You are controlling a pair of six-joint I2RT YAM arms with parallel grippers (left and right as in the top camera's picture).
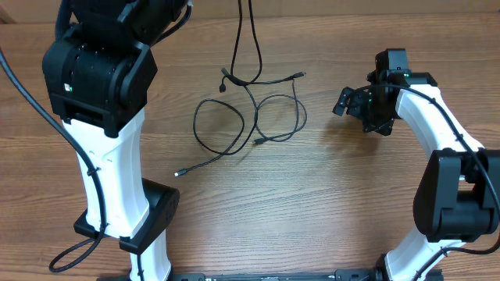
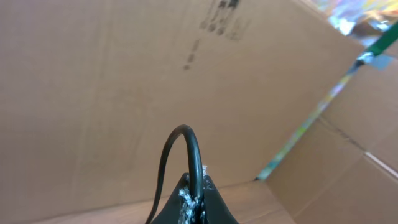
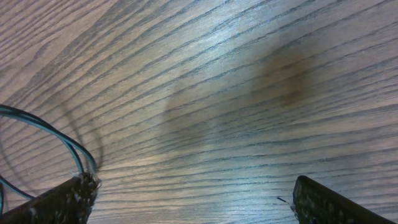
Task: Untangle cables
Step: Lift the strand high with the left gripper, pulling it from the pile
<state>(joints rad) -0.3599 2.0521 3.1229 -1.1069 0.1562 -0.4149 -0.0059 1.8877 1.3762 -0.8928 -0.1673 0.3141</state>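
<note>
A tangle of thin black cables (image 1: pixel 234 129) lies on the brown wood-grain desk (image 1: pixel 312 203), between the two arms. It forms two rough loops side by side, and these loops are the reference for everything else here. From where the loops cross at their far side, two strands rise steeply off the desk and run out past the far edge of the overhead view. One loose end with a small silver tip (image 1: pixel 178 173) trails out on the near side of the loops, toward the left arm's white column (image 1: pixel 109 179). Another pale-tipped end (image 1: pixel 301 75) points away on the far side, toward the right arm. A dark plug (image 1: pixel 224 82) sits just beyond the loops, beside the rising strands.

The left hand (image 2: pixel 196 190) is pinched fully together on a bend of black cable (image 2: pixel 186 134), which arches up out of its fingertips. It is raised well above the loops, with brown cardboard panels (image 2: pixel 93 93) behind it.

The right hand (image 1: pixel 353 103) hovers low over bare desk, to the side of the loops away from the left arm and well apart from them. Its jaws are spread wide and hold nothing; its two dark fingers (image 3: pixel 62 202) frame only wood grain.
</note>
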